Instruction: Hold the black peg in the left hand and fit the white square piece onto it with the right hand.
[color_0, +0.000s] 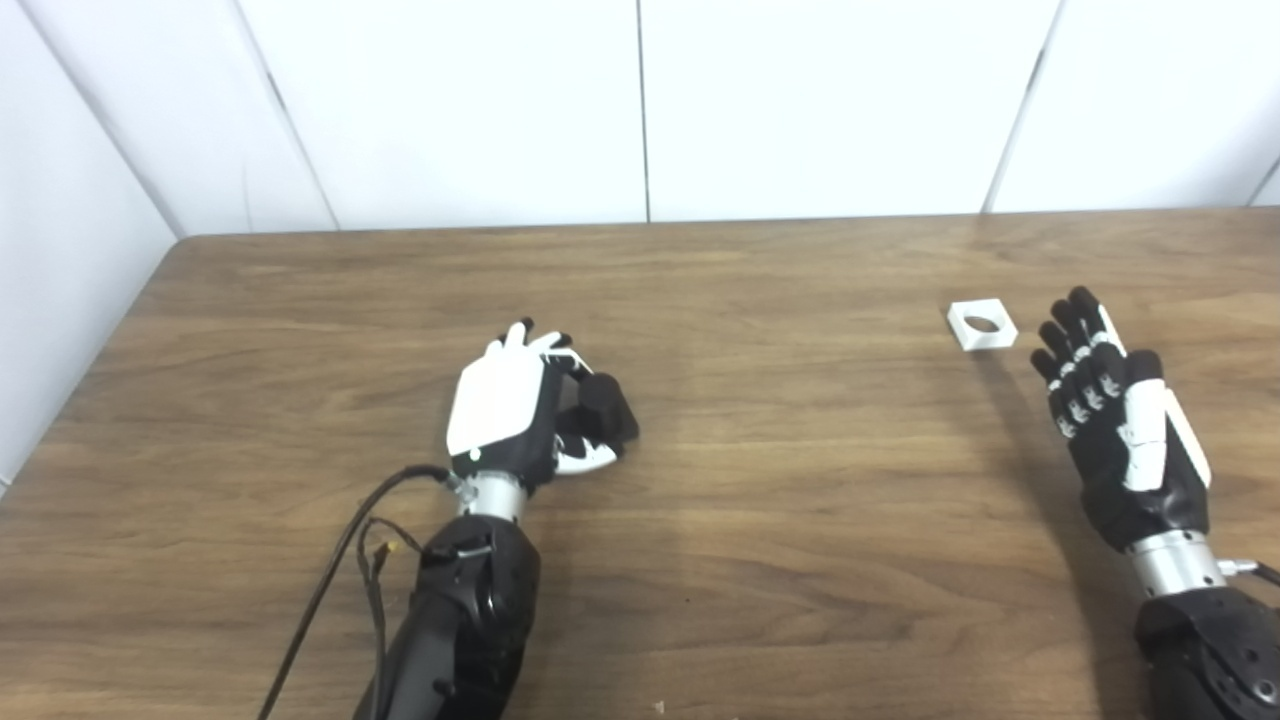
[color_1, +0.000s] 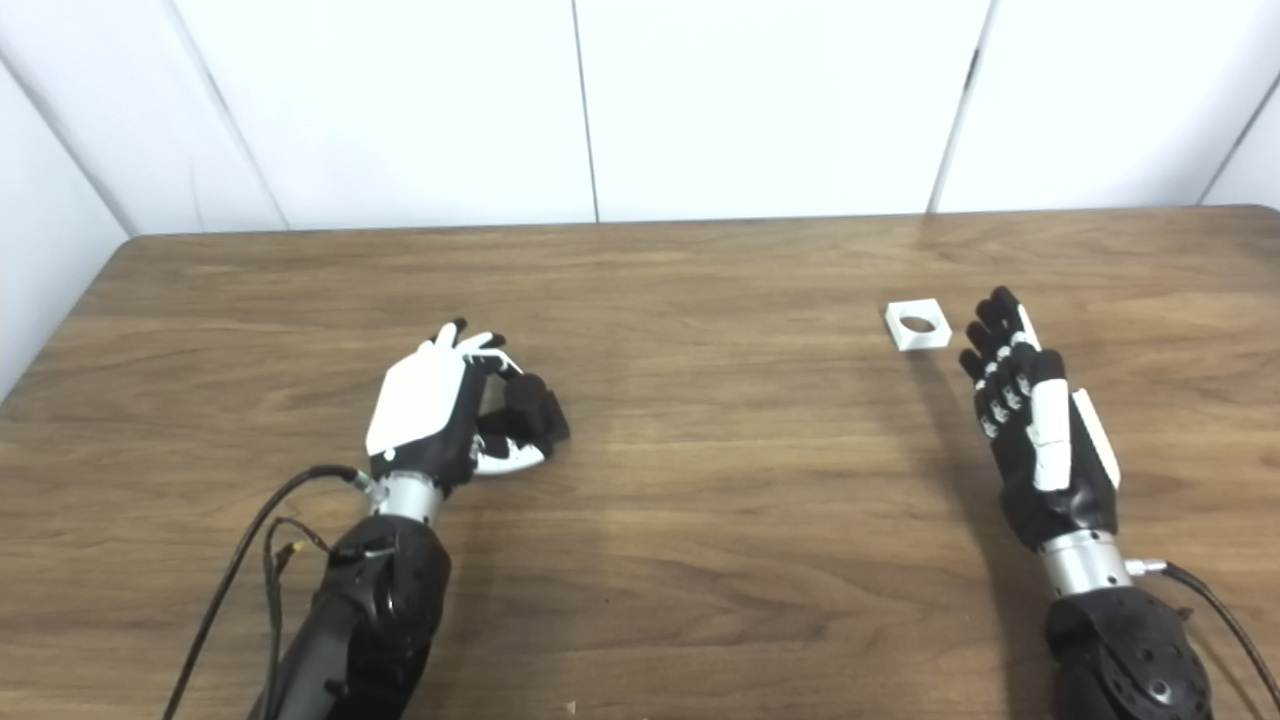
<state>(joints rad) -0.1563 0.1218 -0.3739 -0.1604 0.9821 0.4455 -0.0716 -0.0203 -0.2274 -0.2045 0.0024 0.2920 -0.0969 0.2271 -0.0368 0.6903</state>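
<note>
Left eye view shows the left hand (color_0: 520, 405) curled around the black peg (color_0: 605, 408) low at the table's (color_0: 800, 520) left, while the white square piece (color_0: 982, 325) lies ungrasped just beyond the right hand's (color_0: 1120, 430) spread, empty fingers, fitting undone.

The wood-grain tabletop (color_0: 760, 500) carries two items. A white square piece (color_0: 982, 325) with a round centre hole lies flat near the far right. A black peg (color_0: 606, 405) sits left of centre, enclosed by the left hand (color_0: 505, 405); whether it touches the surface cannot be determined.
</note>
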